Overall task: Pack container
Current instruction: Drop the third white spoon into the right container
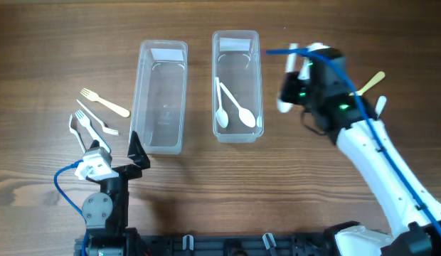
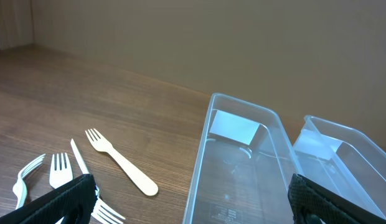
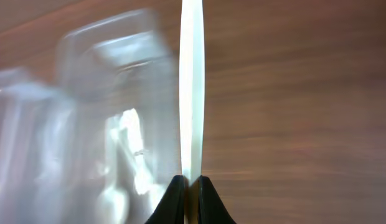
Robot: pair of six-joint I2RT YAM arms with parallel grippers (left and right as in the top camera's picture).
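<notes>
Two clear plastic containers stand side by side. The left container (image 1: 162,48) (image 2: 205,149) is empty. The right container (image 1: 236,35) (image 2: 342,140) (image 3: 87,56) holds two white spoons (image 1: 232,108). My right gripper (image 1: 295,80) (image 3: 192,185) is shut on a white utensil (image 3: 192,93), held edge-on just right of the right container; I cannot tell its type. My left gripper (image 1: 114,158) (image 2: 187,208) is open and empty at the near end of the left container.
A cream fork (image 1: 105,103) (image 2: 121,163) and several white forks (image 1: 89,126) (image 2: 56,171) lie left of the left container. A cream utensil (image 1: 371,82) and a white one (image 1: 380,107) lie at the right, behind my right arm.
</notes>
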